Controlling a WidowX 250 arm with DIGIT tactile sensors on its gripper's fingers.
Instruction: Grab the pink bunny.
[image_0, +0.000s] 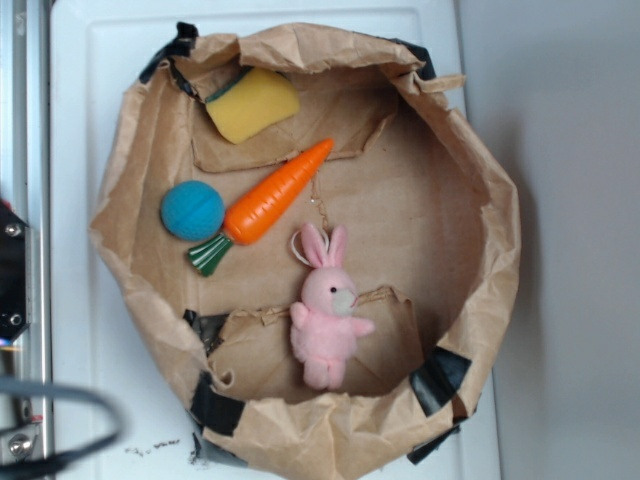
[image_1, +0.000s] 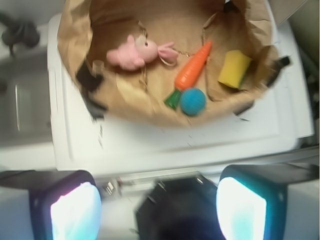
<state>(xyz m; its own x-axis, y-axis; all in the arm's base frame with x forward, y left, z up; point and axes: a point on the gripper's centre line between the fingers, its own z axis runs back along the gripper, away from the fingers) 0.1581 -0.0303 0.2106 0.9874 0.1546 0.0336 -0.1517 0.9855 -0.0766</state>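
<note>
Brown paper, torn and taped black at its rim, formed a shallow paper basin (image_0: 470, 200) that covered most of the white tabletop (image_0: 75, 80). Within it the pink bunny (image_0: 328, 315) was seen lying on its back toward the tabletop's lower edge, ears pointing inward, close to the orange carrot but apart from the blue ball (image_0: 192, 211) and yellow sponge (image_0: 251, 104). The claw (image_1: 160, 205) was held open outside the basin, its two fingers (image_1: 75, 210) spread wide and empty.
</note>
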